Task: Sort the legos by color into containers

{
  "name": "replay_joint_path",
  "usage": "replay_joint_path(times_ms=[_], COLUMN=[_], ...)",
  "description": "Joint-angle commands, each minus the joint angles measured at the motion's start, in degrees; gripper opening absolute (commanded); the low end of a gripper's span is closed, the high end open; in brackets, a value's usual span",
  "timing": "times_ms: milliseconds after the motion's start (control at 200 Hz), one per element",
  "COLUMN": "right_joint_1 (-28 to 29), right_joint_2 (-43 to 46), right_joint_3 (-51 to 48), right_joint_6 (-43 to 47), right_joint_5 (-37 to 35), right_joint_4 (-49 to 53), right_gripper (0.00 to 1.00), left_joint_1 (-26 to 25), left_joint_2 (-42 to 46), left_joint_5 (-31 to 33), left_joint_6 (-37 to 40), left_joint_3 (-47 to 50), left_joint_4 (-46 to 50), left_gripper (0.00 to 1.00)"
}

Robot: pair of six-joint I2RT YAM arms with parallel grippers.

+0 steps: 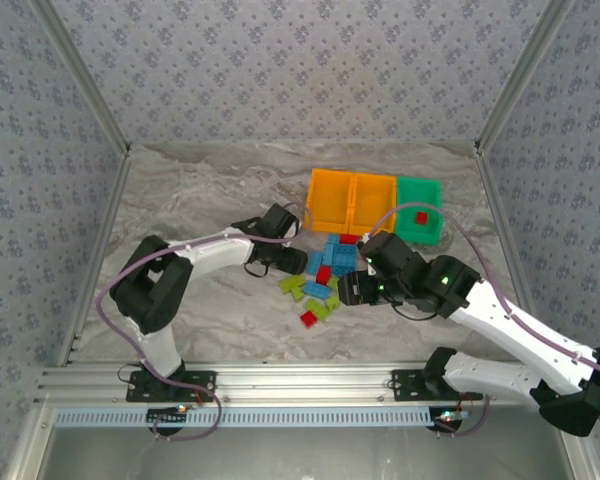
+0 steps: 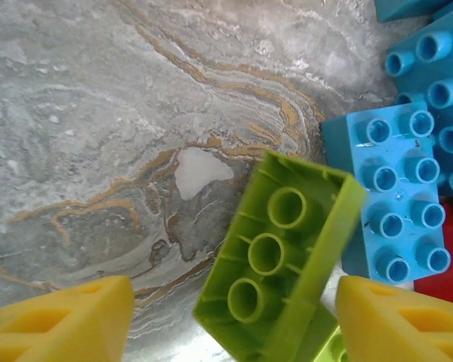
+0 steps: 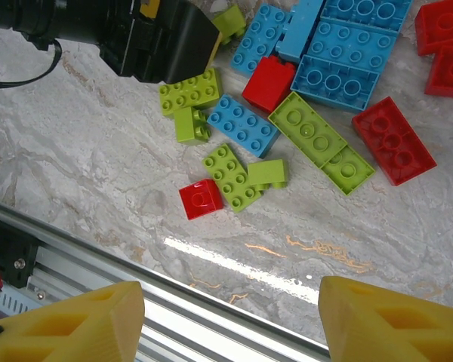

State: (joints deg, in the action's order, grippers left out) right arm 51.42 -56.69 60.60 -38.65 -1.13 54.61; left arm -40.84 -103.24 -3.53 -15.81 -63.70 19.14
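Legos [image 1: 322, 280] in red, light blue and lime lie heaped on the table [image 1: 210, 200] near the green bin [image 1: 432, 236], on its side toward the arm bases and a little left of it. One red brick [image 1: 421, 217] sits inside the green bin, and you see two orange bins [image 1: 330, 200] in a row against its left wall. Your left gripper [image 2: 234, 286] is at the heap's edge farthest from the green bin, jaws apart around a tilted lime brick [image 2: 279, 256] with its hollow underside showing and a gap at one finger [image 2: 68, 320]. Your right gripper [image 3: 230, 290] hovers nearer the green bin, jaws wide, holding nothing.
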Motion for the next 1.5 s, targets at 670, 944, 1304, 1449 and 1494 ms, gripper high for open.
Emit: replay_joint_path(times_ms=[670,944,1304,1449,1494], right_joint_1=[0.52,0.27,0.09,0.08,0.09], right_joint_2=[0.02,3.85,9.06,12.08,13.15], right_joint_3=[1.89,0.61,-1.09,-1.74,-2.16], right_joint_6=[-3.05,-4.59,-7.35,-8.84,-9.31], right_joint_5=[-4.43,-8.66,-10.69,-12.00,-12.59], right_joint_4=[-0.09,-0.79,0.91,2.92,3.44], right_gripper=[0.67,0.69,0.69,0.69,0.69], left_joint_1=[0.15,0.06,0.14,0.32,0.37], left_joint_2=[-1.48,9.69,-13.29,-20.57,-21.11], left_joint_5=[-3.92,-1.86,6.25,6.99,6.42], left_joint_6=[2.27,-0.48,1.39,3.29,3.70], left_joint_3=[0.82,-1.59,-32.86,-43.51,-45.07], left_joint_4=[-6.40,-8.25,-0.54,4.04,4.80], left_gripper=[0.31,0.31,0.30,0.42,0.49])
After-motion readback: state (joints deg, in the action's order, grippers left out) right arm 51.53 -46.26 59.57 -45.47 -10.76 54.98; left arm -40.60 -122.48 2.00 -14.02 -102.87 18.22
